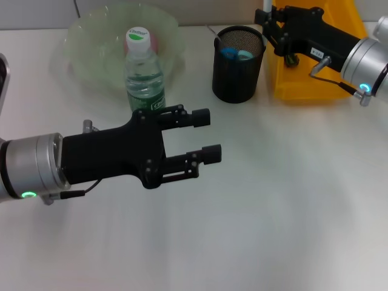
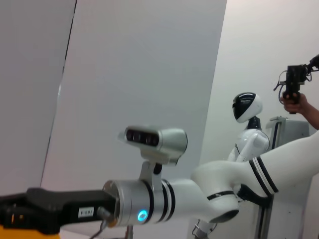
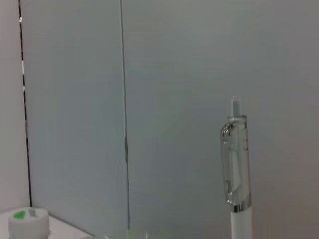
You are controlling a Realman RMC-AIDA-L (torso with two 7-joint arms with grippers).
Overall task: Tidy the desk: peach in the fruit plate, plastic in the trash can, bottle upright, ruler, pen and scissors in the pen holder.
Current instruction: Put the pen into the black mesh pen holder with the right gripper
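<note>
Right gripper [image 1: 268, 18] gripping upright pen [image 1: 266, 5] beside pen holder [image 1: 237, 64] rim, left gripper [image 1: 206, 136] hovering over desk [image 1: 291, 194] with fingers spread wide and empty, bottle [image 1: 143, 70] standing upright before fruit plate [image 1: 91, 45].

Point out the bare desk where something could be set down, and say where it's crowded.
Bare desk lies in front of the pen holder and the yellow bin, beside the open left hand, reaching the near edge. The far strip is crowded: fruit plate, upright bottle, pen holder and bin, with the right hand holding a pen there.
</note>
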